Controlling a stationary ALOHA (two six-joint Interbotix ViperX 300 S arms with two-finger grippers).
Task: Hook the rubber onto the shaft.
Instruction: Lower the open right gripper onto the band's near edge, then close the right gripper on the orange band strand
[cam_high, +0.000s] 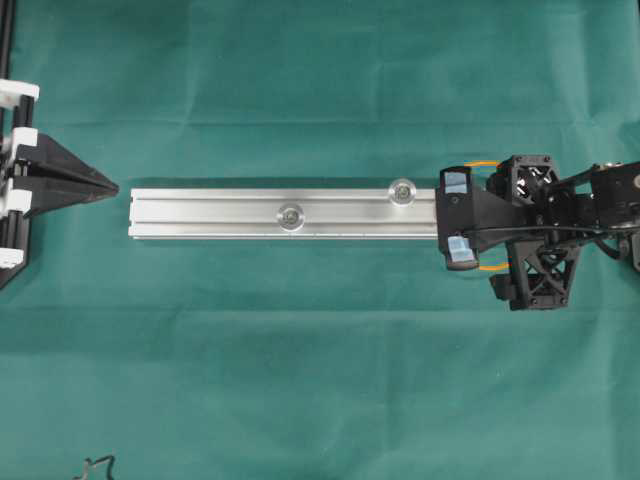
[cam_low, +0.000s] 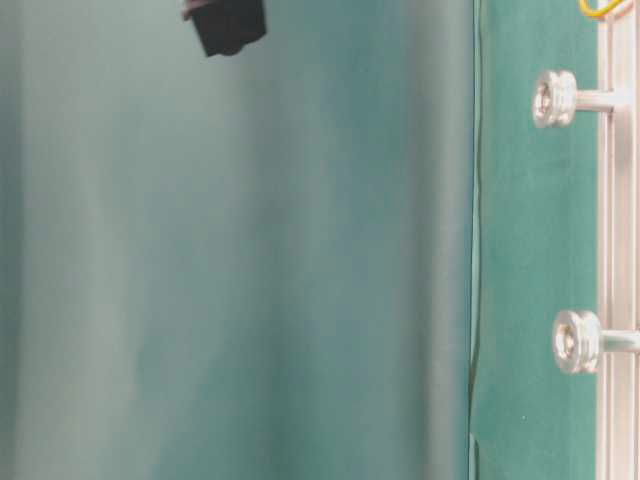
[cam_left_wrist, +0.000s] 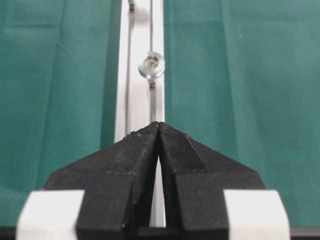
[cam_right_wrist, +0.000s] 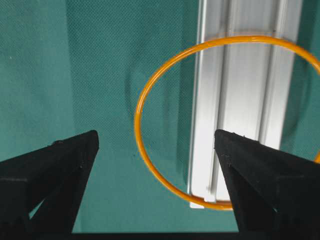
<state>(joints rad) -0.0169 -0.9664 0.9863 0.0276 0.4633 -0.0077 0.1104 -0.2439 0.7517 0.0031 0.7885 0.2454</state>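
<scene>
Overhead: silver rail (cam_high: 285, 213) lies lengthwise on the green cloth (cam_high: 300, 380), with two capped shafts, one (cam_high: 291, 215) mid-rail and one (cam_high: 403, 189) nearer my right gripper (cam_high: 458, 219). My right gripper hangs over the rail's end, fingers spread wide, gripping nothing. Orange rubber band (cam_high: 484, 163) shows beside that end. My left gripper (cam_high: 113, 187) is off the rail's opposite end, fingers pressed shut, empty.

Table level: both shafts (cam_low: 556, 98) (cam_low: 578, 341) stick out from the rail.

Left wrist: my closed fingertips (cam_left_wrist: 159, 131) point along the rail.

Right wrist: the band (cam_right_wrist: 165, 75) lies looped round the rail's end, between my open fingers (cam_right_wrist: 60, 160).
</scene>
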